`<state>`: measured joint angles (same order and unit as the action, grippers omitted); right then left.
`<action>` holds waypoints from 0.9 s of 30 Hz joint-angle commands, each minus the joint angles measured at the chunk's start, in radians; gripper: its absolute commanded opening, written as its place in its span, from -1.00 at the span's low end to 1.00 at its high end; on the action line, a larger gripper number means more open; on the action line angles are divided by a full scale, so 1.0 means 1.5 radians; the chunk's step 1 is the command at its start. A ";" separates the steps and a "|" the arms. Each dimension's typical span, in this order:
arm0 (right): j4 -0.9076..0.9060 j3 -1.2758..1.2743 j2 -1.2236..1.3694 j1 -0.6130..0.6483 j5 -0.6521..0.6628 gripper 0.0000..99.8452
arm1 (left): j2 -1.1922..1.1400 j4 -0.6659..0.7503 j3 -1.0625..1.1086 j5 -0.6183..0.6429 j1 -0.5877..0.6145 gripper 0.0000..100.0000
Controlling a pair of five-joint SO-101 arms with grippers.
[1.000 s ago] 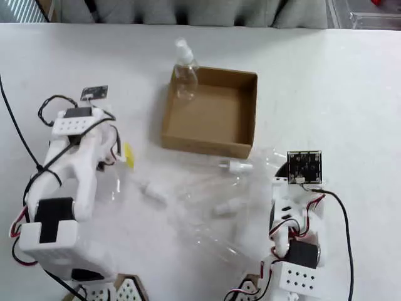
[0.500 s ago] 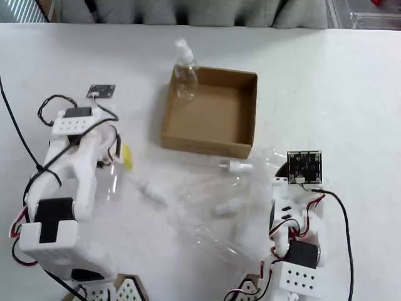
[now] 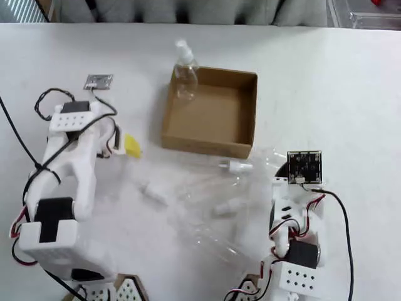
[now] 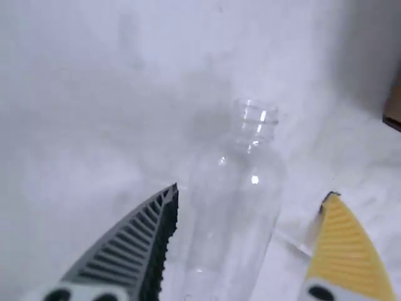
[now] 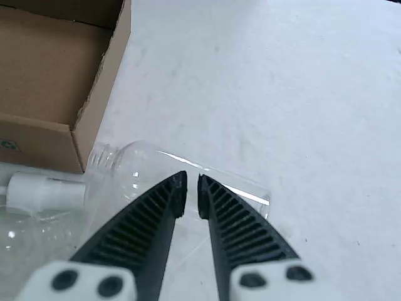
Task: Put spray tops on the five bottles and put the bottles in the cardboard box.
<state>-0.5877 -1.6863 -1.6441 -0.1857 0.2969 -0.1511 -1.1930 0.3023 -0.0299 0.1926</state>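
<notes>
Bottle [image 4: 233, 207] (uncapped) between left jaws

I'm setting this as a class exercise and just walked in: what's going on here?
Two robot arms work at a table. The left gripper is open, straddling an uncapped clear bottle. The right gripper is shut above another clear bottle lying near the cardboard box. One capped bottle stands at the box's far corner; loose spray tops lie between the arms.
</notes>
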 commanded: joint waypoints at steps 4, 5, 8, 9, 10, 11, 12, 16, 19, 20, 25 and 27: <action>-0.002 -0.006 0.001 -0.008 0.000 -0.97 | 0.002 0.014 -0.036 -0.088 0.004 -0.33; -0.002 -0.006 0.001 -0.008 0.000 -0.97 | 0.001 0.014 -0.035 -0.095 0.005 -0.33; -0.002 -0.006 0.001 -0.008 0.000 -0.97 | 0.001 0.016 -0.035 -0.097 0.006 -0.33; -0.002 -0.006 0.001 -0.008 0.000 -0.97 | -0.001 0.017 -0.035 -0.097 0.005 -0.33; -0.002 -0.006 0.001 -0.008 0.000 -0.97 | -0.001 0.023 -0.036 -0.097 0.003 -0.33; -0.002 -0.006 0.002 -0.008 0.000 -0.97 | -0.001 0.032 -0.035 -0.104 0.002 -0.33; -0.002 -0.006 0.002 -0.008 0.000 -0.97 | -0.001 0.038 -0.035 -0.115 0.002 -0.33; -0.002 -0.006 0.002 -0.008 0.000 -0.97 | -0.001 0.042 -0.035 -0.133 0.002 -0.33; -0.002 -0.006 0.003 -0.009 0.000 -0.97 | -0.001 0.045 -0.034 -0.134 0.002 -0.33; -0.002 -0.006 0.003 -0.009 0.000 -0.97 | -0.002 0.045 -0.034 -0.134 0.002 -0.33; -0.002 -0.006 0.003 -0.009 0.000 -0.97 | -0.003 0.045 -0.034 -0.134 0.001 -0.33; -0.002 -0.006 0.003 -0.009 0.000 -0.97 | -0.008 0.046 -0.035 -0.134 0.001 -0.33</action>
<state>-0.5877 -1.6863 -1.6441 -0.1903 0.2969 -0.1603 -1.1500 0.3023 -0.2186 0.1926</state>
